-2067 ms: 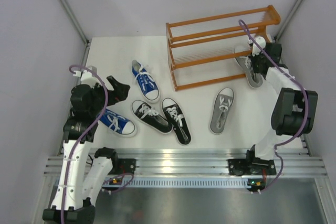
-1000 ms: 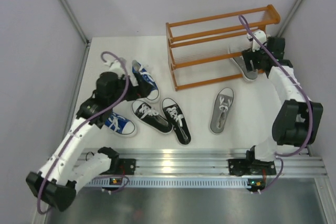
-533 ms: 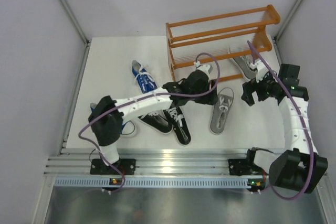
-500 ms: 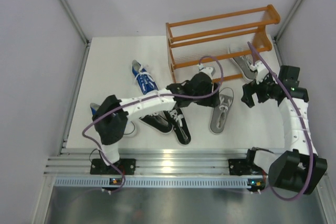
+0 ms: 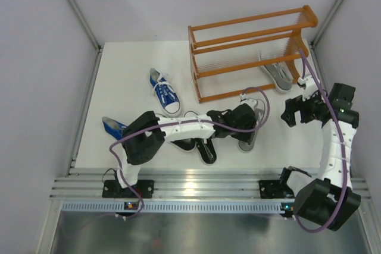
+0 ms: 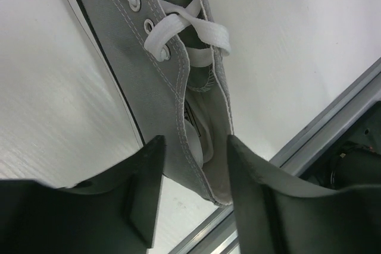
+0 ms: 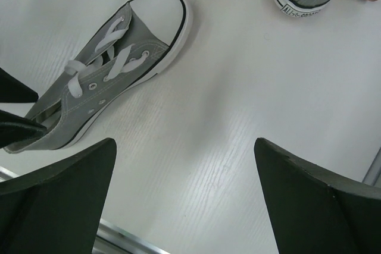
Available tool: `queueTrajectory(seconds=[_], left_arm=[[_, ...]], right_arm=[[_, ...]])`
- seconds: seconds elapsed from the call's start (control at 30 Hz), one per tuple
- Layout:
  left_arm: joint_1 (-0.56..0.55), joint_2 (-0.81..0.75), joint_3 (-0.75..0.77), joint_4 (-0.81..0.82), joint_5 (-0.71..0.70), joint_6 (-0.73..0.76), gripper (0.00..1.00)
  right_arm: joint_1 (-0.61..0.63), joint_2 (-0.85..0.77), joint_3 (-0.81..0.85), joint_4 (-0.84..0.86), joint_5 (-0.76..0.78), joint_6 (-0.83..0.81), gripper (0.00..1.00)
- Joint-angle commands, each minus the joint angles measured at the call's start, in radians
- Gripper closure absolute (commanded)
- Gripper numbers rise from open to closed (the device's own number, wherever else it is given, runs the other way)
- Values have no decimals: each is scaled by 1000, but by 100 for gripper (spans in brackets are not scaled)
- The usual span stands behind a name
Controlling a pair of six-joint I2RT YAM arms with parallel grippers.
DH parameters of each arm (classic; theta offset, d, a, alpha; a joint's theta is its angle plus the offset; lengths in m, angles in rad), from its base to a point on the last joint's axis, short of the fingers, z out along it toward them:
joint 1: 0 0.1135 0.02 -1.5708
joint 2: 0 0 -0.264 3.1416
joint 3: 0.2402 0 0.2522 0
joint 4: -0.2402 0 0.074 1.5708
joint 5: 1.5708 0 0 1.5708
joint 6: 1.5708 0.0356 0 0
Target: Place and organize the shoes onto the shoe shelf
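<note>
While your left claw (image 6: 195,144) sits half-closed astride the heel of the grey shoe (image 6: 172,75) lying on the table (image 5: 128,69) just in front of the shoe rack (image 5: 193,35), you cannot tell whether it truly grips; your right claw (image 5: 290,114) hangs wide open, empty; the other grey shoe (image 5: 277,77) rests on the rack's bottom tier.
</note>
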Motion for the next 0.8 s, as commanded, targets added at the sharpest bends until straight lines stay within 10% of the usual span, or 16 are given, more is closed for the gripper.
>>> queueTrajectory(seconds=[0.0,0.27,0.33,0.37,0.77], left_arm=[[-19,30,17,25,-64,30,54],[-22,105,58,25,-194,108,59],[-24,115,70,27,-222,140,70],[-24,122,76,27,-232,150,99],[-13,79,263,61,-377,90,100]], right_arm=[[-18,-9,5,-12,-66,-11,1],[-28,-1,21,-14,-95,6,1],[-30,-3,22,-14,-96,9,1],[-30,-4,24,-12,-98,10,1],[-82,-9,117,-48,-132,24,1]])
